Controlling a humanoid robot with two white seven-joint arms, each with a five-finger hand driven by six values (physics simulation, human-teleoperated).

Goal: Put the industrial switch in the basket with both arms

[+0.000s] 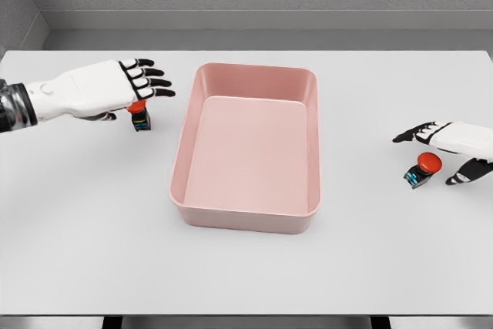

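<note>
Head view: two red-capped industrial switches (139,115) (422,169).

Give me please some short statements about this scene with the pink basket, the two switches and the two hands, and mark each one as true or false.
1. The pink basket holds nothing. True.
2. Both switches already lie in the basket. False: the left switch and the right switch stand on the white table, one on each side of the basket.
3. The left hand is above the left switch with its fingers stretched out. True.
4. The right switch has a green button on top. False: the button is red.
5. The right hand has lifted its switch high over the basket. False: it is low beside the switch, at the right edge of the table.
</note>
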